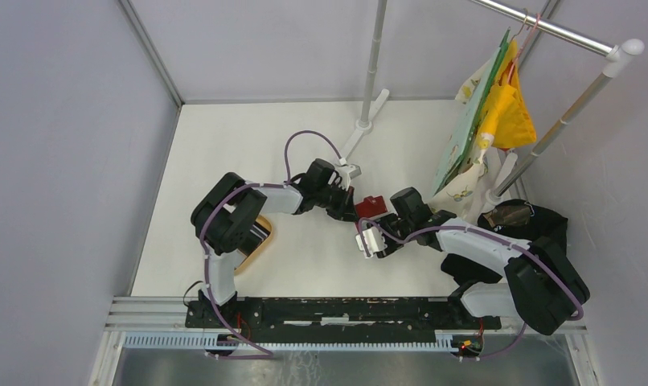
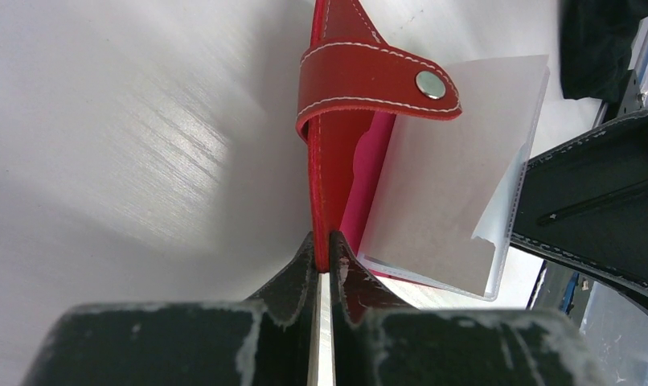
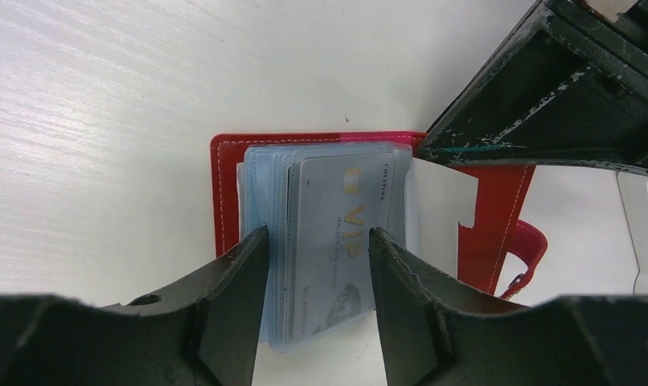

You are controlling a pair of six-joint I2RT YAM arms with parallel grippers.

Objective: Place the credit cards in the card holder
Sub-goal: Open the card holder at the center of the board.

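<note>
The red card holder (image 1: 371, 206) lies open at mid-table. My left gripper (image 2: 321, 245) is shut on the edge of its red cover (image 2: 329, 145), which stands upright with the snap tab (image 2: 377, 80) curled over a clear sleeve (image 2: 449, 185). In the right wrist view a pale grey credit card (image 3: 341, 225) marked VIP lies on the stack of bluish sleeves (image 3: 264, 185) inside the card holder (image 3: 224, 185). My right gripper (image 3: 317, 241) hangs open just above it, one finger on each side of the card. From above, the left gripper (image 1: 349, 201) and right gripper (image 1: 367, 229) meet at the holder.
An oval tan wooden tray (image 1: 256, 237) sits at the left, half hidden under the left arm. A pole stand (image 1: 361, 125) rises at the back. A rack with hanging cloths (image 1: 498, 112) and a black bundle (image 1: 530, 217) are at the right.
</note>
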